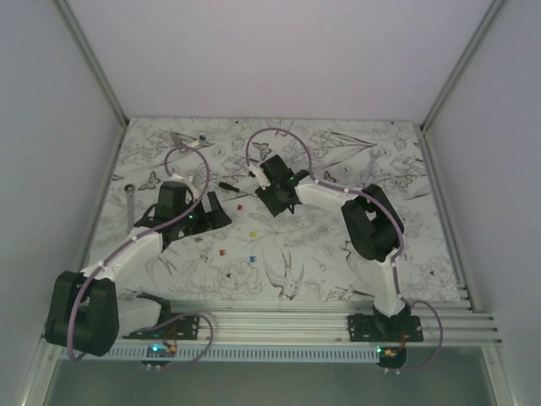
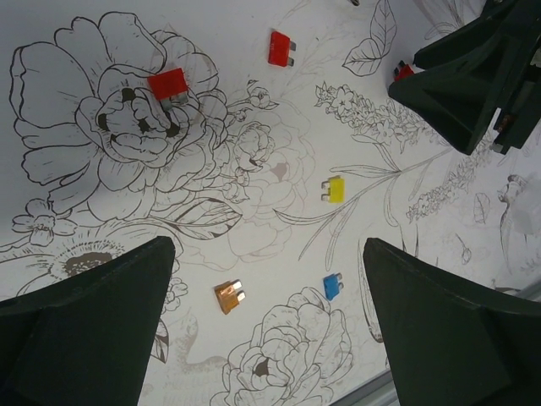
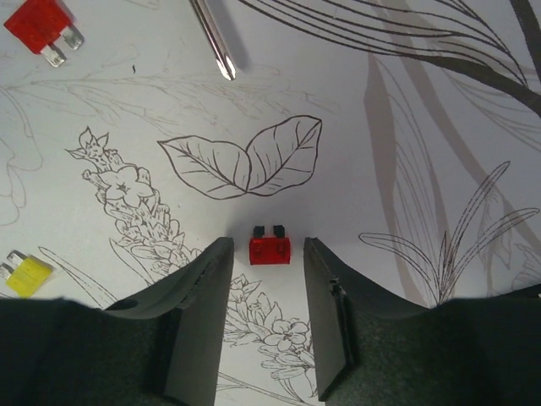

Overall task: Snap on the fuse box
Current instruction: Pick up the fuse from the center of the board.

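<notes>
Right claw [image 3: 266,245] partly open, tips straddling a small red fuse [image 3: 270,251] that lies flat on the desk [image 3: 406,152], a gap on either side. Points down, arm bent at the elbow and stretched in toward the middle. Screwdriver tip [image 3: 215,51] just beyond. Left claw [image 2: 266,245] spread wide, grips nothing, hovers to the left of a yellow fuse [image 2: 335,189] and a blue fuse [image 2: 332,287]; arm reaches forward and inward. Fuse box not clearly told apart: dark block [image 1: 152,302] by the left base, too small to tell.

Fuse [image 3: 270,250] — between fingertips [image 3: 213,264] of right hand [image 3: 265,255]
</notes>
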Robot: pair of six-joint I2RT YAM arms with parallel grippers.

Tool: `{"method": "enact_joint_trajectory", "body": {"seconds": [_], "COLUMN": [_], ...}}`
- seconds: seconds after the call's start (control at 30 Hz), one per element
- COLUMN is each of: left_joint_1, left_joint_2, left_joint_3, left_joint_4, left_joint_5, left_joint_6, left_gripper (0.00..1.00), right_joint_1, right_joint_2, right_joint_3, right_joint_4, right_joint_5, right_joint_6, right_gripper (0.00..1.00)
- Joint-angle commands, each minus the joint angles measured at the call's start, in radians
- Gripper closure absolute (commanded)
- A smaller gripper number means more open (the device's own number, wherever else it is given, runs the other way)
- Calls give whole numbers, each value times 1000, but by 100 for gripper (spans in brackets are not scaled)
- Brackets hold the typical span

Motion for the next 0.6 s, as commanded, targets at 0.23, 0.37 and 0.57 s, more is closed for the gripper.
{"method": "enact_joint_trajectory", "body": {"seconds": [0.23, 0.37, 0.57], "left_joint_1": [6, 6, 5], "left_joint_2": [7, 8, 5], "left_joint_3": [24, 26, 28], "left_joint_4": [7, 7, 9], "left_joint_5": [40, 53, 73], "left_joint_6": [-8, -14, -29], "left_gripper": [0, 0, 0], "right_joint_1": [9, 10, 12], "right_joint_2": [21, 5, -21], "right_joint_3": [33, 17, 0], "right_joint_4": [-79, -82, -80], "right_joint_5": [3, 10, 9], "right_joint_6": [-24, -26, -34], "right_gripper": [69, 73, 77]}}
